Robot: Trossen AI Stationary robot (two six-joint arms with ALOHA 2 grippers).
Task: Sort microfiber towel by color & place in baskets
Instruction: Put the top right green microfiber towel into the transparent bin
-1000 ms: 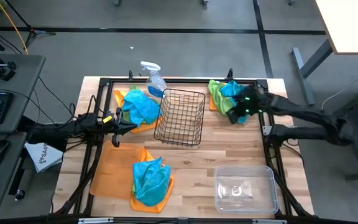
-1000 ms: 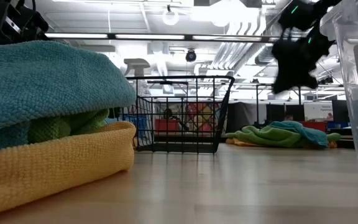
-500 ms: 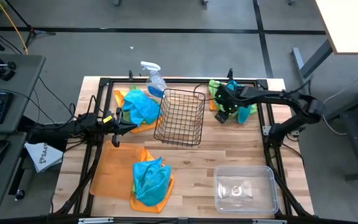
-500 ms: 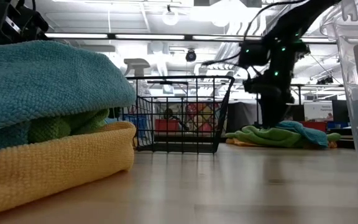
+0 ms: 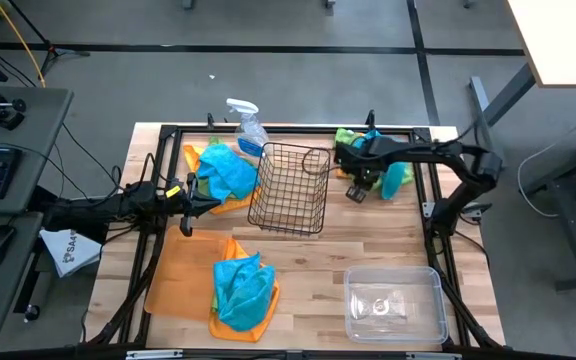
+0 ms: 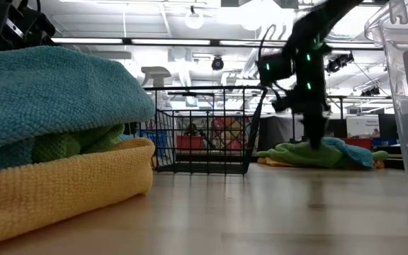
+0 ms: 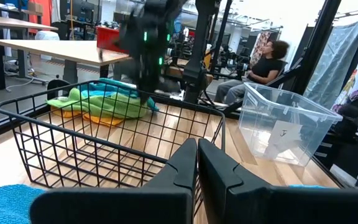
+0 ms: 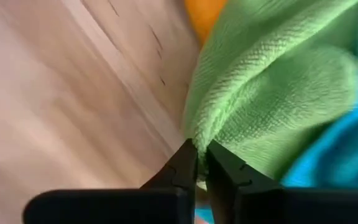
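Where right gripper (image 8: pixel 201 163) pinches, green towel (image 8: pixel 272 93) puckers

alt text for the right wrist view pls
The right gripper has its dark fingers pinched on a fold of a lime green towel lying on the wooden table, with turquoise and orange cloth beside it.

Wire basket (image 5: pixel 290 187) mid-table between two towel piles (image 5: pixel 224 172) (image 5: pixel 373 160); plastic tub (image 5: pixel 394 303) at near right corner

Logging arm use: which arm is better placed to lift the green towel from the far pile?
Right. The right gripper is already down at the green towel, fingers pinching its fold. The left gripper waits beside the other pile, across the wire basket.
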